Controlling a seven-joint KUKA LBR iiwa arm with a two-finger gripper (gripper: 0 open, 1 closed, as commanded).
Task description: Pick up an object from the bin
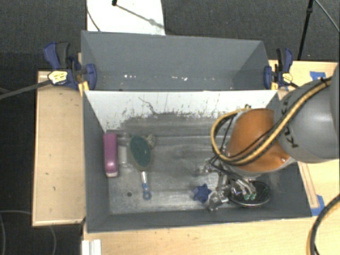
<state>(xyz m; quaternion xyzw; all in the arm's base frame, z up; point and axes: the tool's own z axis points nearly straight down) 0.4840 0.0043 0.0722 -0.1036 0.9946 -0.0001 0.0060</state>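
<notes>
My gripper [223,194], low in a grey bin [175,62], sits just right of a small blue piece [201,193].

I reach in from the right, so my orange wrist cover [255,142] hangs above and to the right of the blue piece. I cannot tell whether my gripper is apart or together. A dark round disc [251,193] lies further right of the blue piece, beyond my gripper. A teal brush [141,153] and a purple block [110,153] lie well to its left. I judge the blue piece or the disc the likeliest pick, as they are nearest.
</notes>
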